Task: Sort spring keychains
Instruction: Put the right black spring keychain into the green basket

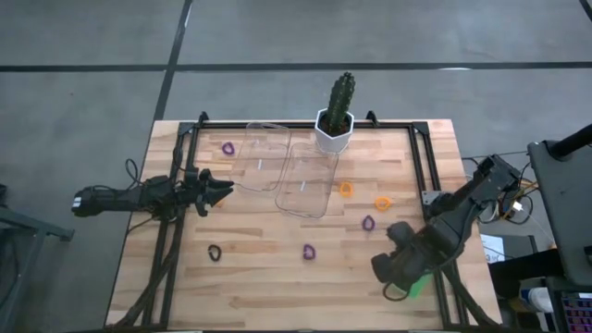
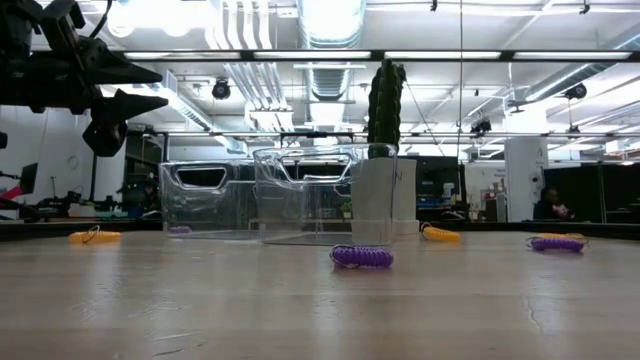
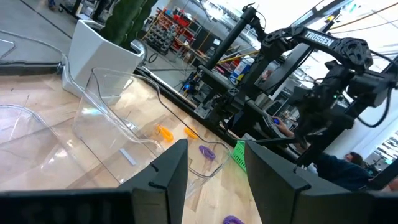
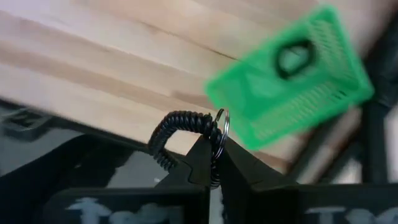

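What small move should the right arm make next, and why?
Probably carry it over the green basket and release. The right gripper is shut on a black spring keychain, and the basket, already holding another black one, lies just ahead.

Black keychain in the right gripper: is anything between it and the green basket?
Nothing visible. The right gripper is shut on the black keychain just above the green basket, which already holds another black keychain; only open air and bare table lie between them.
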Available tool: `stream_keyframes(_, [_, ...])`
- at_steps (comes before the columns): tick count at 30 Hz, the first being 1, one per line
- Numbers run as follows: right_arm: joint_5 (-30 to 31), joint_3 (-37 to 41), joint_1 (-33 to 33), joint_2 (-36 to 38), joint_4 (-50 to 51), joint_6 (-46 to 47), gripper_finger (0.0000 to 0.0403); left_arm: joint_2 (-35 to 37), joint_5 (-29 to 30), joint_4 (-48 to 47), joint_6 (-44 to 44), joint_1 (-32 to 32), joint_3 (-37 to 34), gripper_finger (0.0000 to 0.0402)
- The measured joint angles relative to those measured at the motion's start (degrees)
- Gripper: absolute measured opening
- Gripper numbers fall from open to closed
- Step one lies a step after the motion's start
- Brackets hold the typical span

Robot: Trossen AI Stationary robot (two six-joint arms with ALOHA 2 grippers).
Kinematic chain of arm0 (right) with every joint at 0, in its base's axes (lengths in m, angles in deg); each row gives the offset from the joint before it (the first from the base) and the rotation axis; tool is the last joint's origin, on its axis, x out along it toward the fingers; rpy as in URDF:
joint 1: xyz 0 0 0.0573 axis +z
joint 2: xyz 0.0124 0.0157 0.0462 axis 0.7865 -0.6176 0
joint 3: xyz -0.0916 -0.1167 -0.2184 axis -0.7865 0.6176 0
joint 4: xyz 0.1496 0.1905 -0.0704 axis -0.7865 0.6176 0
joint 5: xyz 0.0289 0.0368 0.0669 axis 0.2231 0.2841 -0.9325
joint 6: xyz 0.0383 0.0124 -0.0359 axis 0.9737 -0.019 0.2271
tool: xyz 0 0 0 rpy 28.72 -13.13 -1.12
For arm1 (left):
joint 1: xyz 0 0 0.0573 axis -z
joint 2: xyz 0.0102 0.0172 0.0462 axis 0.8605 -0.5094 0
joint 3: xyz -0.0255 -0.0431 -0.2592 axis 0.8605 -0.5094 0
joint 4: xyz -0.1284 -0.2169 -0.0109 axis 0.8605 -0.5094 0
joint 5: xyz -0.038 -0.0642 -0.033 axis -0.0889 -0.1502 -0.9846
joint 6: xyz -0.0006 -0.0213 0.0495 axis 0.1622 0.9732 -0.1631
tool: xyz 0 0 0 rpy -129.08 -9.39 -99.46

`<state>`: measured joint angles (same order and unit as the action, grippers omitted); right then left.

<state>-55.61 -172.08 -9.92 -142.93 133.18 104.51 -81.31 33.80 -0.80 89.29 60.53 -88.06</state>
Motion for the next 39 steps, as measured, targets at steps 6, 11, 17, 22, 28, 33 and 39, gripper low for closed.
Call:
stream_keyframes(6, [-3.53, 3.61, 2.97, 0.00, 0.92, 5.66, 0.0013, 0.00, 0.00, 0.00, 0.00, 0.01, 0.00, 0.0151])
stream_keyframes(11, [-3.65, 7.93, 4.55, 0.00, 0.03, 7.67, 0.0013, 0.00, 0.00, 0.00, 0.00, -0.01, 0.00, 0.0151])
stream_keyframes(17, [-6.48, 13.07, 4.95, 0.00, -2.17, 7.65, 0.0013, 0.00, -0.02, 0.00, 0.80, -0.01, 0.00, 0.0151])
stream_keyframes(22, [-7.58, 16.81, 4.94, 0.00, -6.36, 7.57, 0.0013, 0.00, -0.01, 0.00, 1.61, 0.01, 0.00, 0.0151])
stream_keyframes(28, [-7.62, 19.62, 4.93, 0.00, -9.93, 7.43, 0.0013, 0.00, 0.00, 0.00, 1.61, -0.01, 0.00, 0.0151])
stream_keyframes(33, [-7.66, 20.51, 4.93, 0.00, -11.09, 7.43, 0.0024, 0.00, 0.00, 0.00, 1.35, 0.00, 0.00, 0.0151])
stream_keyframes(39, [-7.96, 20.85, 4.93, -0.02, -11.51, 7.43, 0.0070, 0.00, 0.00, 0.00, 1.33, -0.01, 0.00, 0.0151])
